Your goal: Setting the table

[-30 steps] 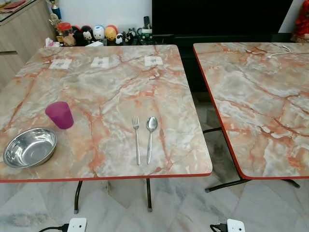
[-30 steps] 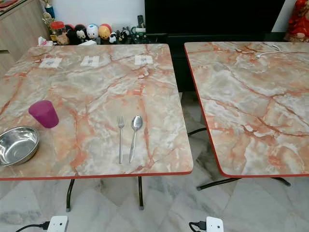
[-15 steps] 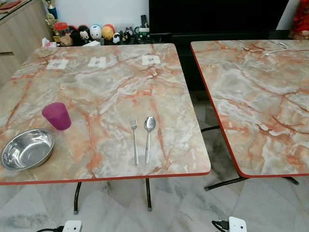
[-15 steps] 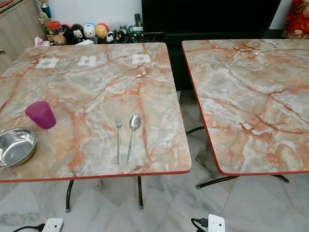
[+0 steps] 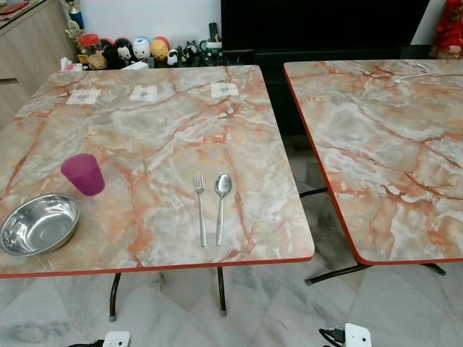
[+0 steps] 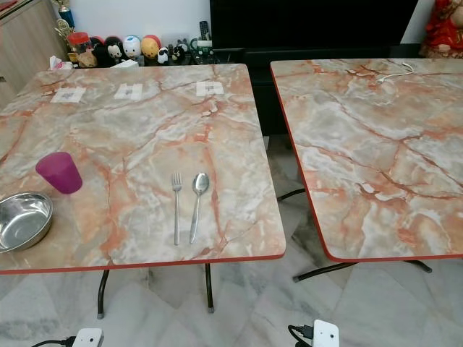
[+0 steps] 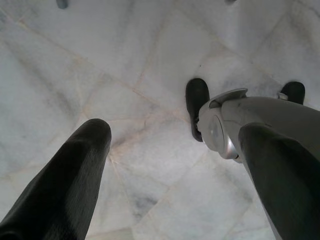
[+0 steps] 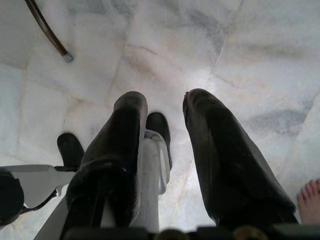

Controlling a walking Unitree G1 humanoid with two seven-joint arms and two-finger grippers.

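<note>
- Since a second ago our head camera has shifted a little: the whole scene sits slightly to the left and a little tilted in the eye views, while the things on the counter keep their places relative to one another.
- Both our arms hang down at our sides, pointing at the marble floor [image 7: 150, 60]; our silver leg and black feet show beneath them in the wrist views.
- The left gripper [image 7: 175, 165] hangs over the floor with its two black fingers wide apart, holding nothing and touching nothing.
- The right gripper [image 8: 165, 135] likewise hangs over the floor, fingers apart with a clear gap between them, empty. A person's bare toes [image 8: 310, 200] show at the edge of that view.
- All the tableware lies up on the near marble-patterned counter [image 5: 173, 116], well apart from both grippers.
- A second counter [image 5: 383, 130] stands just beside it on our right, with a gap between the two.
- The steel bowl [image 5: 39, 223] sits at the near left corner of the counter.
- The purple cup [image 5: 82, 174] stands upright just behind the bowl.
- The fork [image 5: 200, 210] and spoon [image 5: 221, 206] lie side by side near the front edge, handles toward us, close but not touching.
- Three small paper tags [image 5: 143, 92] lie in a row near the far edge.
</note>
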